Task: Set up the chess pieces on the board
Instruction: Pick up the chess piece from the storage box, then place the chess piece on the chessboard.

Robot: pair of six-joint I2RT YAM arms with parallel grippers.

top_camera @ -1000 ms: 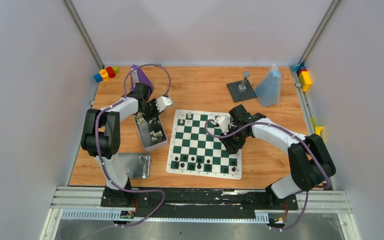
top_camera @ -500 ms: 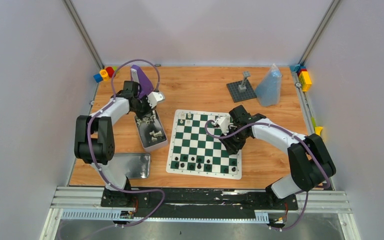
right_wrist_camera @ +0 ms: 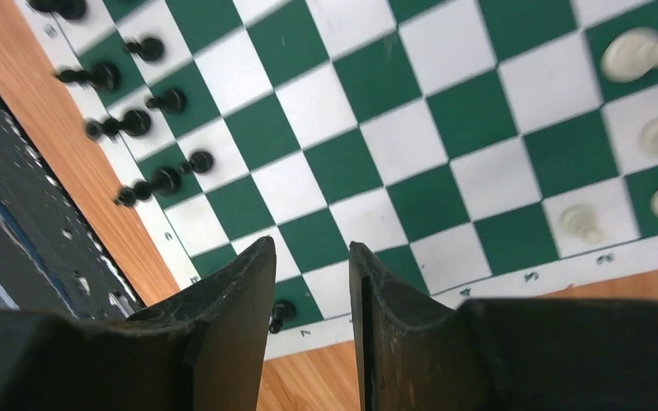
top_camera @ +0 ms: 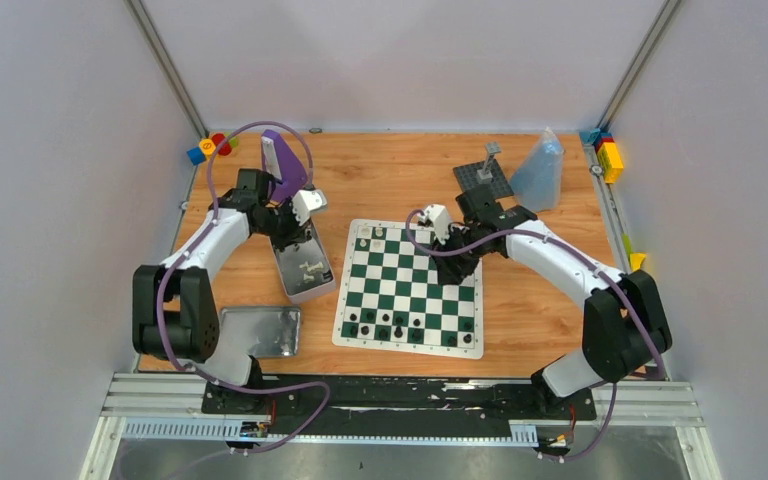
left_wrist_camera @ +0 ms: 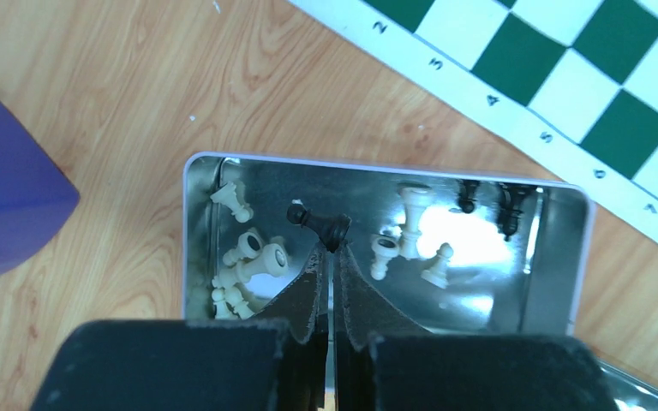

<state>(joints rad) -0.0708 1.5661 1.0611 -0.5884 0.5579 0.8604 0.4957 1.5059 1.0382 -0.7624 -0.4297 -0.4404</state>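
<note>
L gripper (left_wrist_camera: 331,247) pressed together, tips holding 1 black pawn (left_wrist_camera: 319,224) above tin (left_wrist_camera: 557,248); 2 black pcs in there, approx 8 white. R gripper (right_wrist_camera: 313,248) part spread, holding nothing, over board (right_wrist_camera: 411,128): flat green/white checks, white border, 4 white pcs (right_wrist_camera: 578,223) along one edge.

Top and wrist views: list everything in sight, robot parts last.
board: one, green-white, centre
black pieces: about twelve, black, board's near edge
white pieces: at least four, white, board's far-left corner
loose pieces: several, mostly white, inside tin
tin: one, silver, left of board
lid: one, silver, near-left
purple object: one, purple, far-left
baseplate: one, dark grey with post, beyond board's far-right corner
bag: one, clear bluish, beside baseplate
toy blocks: two clusters, multicoloured, far corners
left gripper: shut, above tin, black pawn at tips
right gripper: open, empty, over board
</note>
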